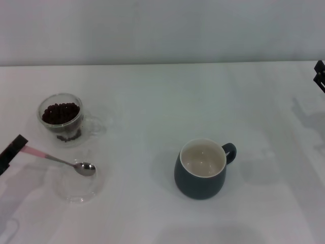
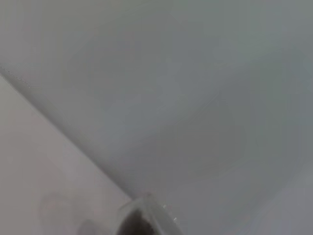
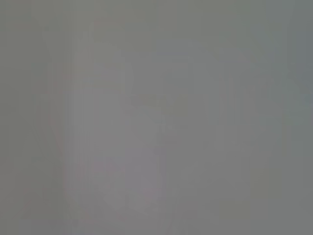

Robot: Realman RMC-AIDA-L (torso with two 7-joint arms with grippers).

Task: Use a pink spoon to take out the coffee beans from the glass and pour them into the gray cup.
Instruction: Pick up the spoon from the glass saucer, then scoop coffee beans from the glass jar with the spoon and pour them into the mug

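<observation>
The glass (image 1: 61,118) stands at the left of the white table, holding a heap of dark coffee beans (image 1: 61,112); its rim (image 2: 146,208) also shows in the left wrist view. Just in front of it, my left gripper (image 1: 19,145) comes in from the left edge, shut on the end of the pink spoon's (image 1: 53,158) handle. The spoon's silver bowl hangs empty over a shallow clear dish (image 1: 76,190). The gray cup (image 1: 201,170) sits at centre right, handle to the right, its off-white inside bare. My right gripper (image 1: 320,76) is parked at the far right edge.
The table's back edge meets a pale wall. A wide stretch of bare tabletop lies between the glass and the gray cup. The right wrist view shows only a blank grey surface.
</observation>
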